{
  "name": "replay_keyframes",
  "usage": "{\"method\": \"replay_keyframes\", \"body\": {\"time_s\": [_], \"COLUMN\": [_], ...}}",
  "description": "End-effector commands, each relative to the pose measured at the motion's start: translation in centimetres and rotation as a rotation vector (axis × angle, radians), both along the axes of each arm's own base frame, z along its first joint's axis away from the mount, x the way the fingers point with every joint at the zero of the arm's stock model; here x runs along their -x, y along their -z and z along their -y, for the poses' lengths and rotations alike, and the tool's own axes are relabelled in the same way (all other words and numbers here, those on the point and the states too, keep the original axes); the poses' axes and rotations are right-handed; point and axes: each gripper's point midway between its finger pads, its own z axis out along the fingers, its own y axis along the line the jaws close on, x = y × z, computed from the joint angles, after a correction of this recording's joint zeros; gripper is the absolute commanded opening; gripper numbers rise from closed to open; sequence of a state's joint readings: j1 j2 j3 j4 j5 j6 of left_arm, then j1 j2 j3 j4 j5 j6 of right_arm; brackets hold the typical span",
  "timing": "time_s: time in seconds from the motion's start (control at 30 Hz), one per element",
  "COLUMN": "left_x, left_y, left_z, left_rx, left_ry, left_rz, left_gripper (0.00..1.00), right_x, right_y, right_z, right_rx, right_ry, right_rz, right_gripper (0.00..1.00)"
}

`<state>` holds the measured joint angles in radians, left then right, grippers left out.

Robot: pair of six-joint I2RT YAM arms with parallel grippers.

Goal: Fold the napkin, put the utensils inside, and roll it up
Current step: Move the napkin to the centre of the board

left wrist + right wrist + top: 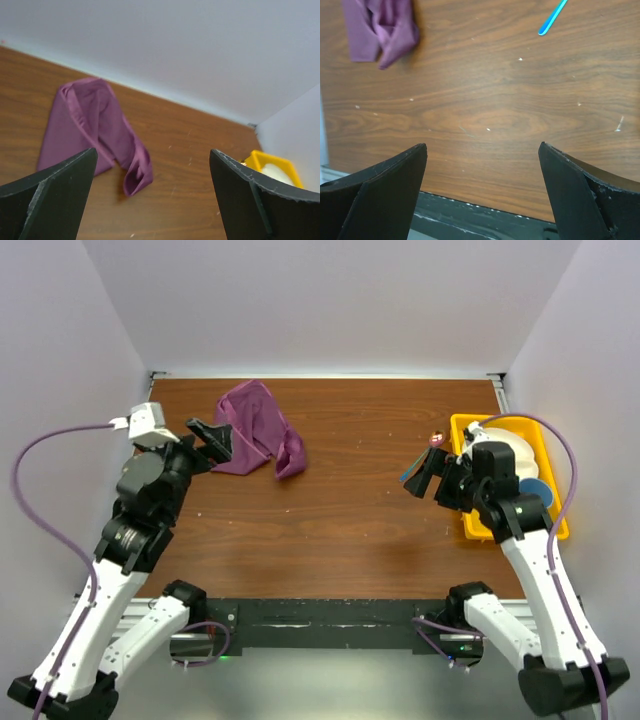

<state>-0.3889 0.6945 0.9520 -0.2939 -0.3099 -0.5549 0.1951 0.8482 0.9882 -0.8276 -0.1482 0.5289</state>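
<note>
The plum-purple napkin (258,430) lies crumpled at the back left of the wooden table, and it also shows in the left wrist view (90,125) and the right wrist view (382,25). My left gripper (213,440) is open and empty, just left of the napkin, with its fingers (55,190) wide apart. My right gripper (425,472) is open and empty above the table's right part. One bluish utensil handle (552,17) lies on the table beside it, seen in the top view (408,477) at the gripper's left tip. Other utensils are not clearly visible.
A yellow tray (458,425) stands at the right edge, mostly behind my right arm, holding a white plate (510,455) and a blue cup (537,490). The tray corner shows in the left wrist view (260,159). White walls enclose the table.
</note>
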Motion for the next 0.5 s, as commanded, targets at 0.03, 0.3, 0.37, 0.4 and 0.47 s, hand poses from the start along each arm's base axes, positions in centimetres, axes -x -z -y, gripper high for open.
{"method": "replay_keyframes", "body": {"time_s": [0.03, 0.3, 0.37, 0.4, 0.47], "left_x": [-2.4, -8.5, -10.7, -11.0, -13.1], "left_y": [6.8, 11.9, 13.7, 14.8, 16.9], "left_z": [1.5, 5.8, 7.5, 7.5, 7.4], "left_rx": [-0.149, -0.240, -0.277, -0.297, -0.354], "left_ry": [0.040, 0.164, 0.240, 0.251, 0.246], "left_rz": [-0.295, -0.482, -0.544, -0.593, -0.660], "left_gripper": [0.98, 0.96, 0.94, 0.92, 0.88], "right_x": [-0.4, -1.7, -1.9, -2.1, -2.5], "right_y": [-0.3, 1.4, 0.9, 1.1, 0.7], "right_z": [0.0, -3.2, -4.2, -4.7, -5.9], "right_rx": [0.066, 0.003, 0.000, -0.004, -0.025], "right_ry": [-0.081, -0.231, -0.269, -0.283, -0.321], "right_rz": [-0.022, -0.131, -0.120, -0.129, -0.112], "right_gripper": [0.98, 0.98, 0.98, 0.98, 0.98]}}
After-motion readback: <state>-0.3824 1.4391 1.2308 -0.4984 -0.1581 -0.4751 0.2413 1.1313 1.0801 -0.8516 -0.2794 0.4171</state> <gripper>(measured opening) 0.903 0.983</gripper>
